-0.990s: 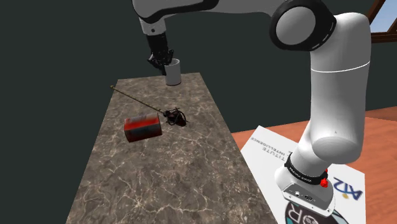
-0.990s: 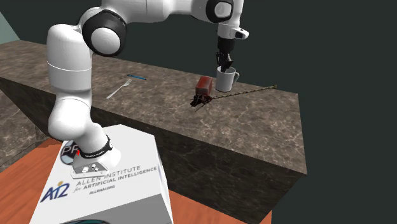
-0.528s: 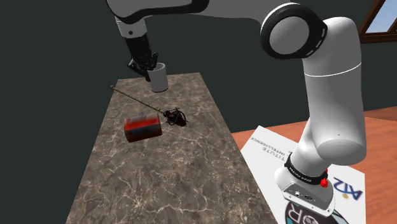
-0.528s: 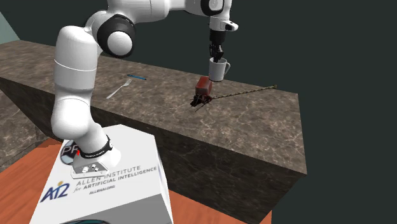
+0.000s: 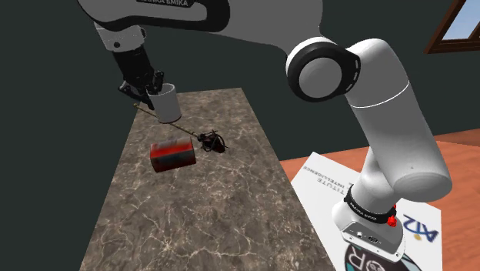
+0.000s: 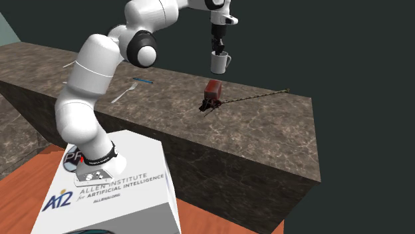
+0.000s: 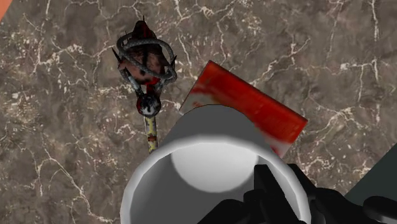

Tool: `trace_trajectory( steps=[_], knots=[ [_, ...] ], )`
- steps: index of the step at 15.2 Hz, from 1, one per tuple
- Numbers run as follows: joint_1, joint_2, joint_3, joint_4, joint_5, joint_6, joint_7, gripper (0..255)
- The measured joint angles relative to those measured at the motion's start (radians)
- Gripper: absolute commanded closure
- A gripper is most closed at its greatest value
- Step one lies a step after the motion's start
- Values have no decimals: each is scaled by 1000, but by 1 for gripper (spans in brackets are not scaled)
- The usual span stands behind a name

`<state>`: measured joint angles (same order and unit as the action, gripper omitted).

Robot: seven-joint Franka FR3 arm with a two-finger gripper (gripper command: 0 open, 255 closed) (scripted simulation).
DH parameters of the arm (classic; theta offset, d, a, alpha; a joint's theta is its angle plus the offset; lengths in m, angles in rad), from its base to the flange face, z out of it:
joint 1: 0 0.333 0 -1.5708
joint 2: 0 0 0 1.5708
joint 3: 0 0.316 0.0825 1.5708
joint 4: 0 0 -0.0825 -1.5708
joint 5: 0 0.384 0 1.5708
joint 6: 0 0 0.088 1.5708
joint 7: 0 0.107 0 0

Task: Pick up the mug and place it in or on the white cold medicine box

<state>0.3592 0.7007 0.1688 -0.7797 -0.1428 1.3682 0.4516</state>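
dark brown marble with white veins covers the long counter [image 5: 208, 208], which runs from the shoulder view's lower left up toward its middle. the black gripper [image 5: 148, 83], in the upper left of that frame, is clamped on the rim of a white mug [image 5: 167, 103]. the mug hangs upright in the air, clear of the counter. in the second exterior view the mug sits at top centre, above and a little right of a red box [image 6: 213, 88] lying on the marble. the wrist view looks down into the mug, with the red box below, showing past its rim. a thin staff [image 5: 211, 142] with a dark tangled head lies just beside the box.
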Motion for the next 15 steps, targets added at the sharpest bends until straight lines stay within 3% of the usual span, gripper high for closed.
trace_trajectory(
  steps=[5,15],
  knots=[
    [10,-1,4,-57,1,54,22,255],
    [-12,-65,8,-304,7,235,36,255]
  ],
)
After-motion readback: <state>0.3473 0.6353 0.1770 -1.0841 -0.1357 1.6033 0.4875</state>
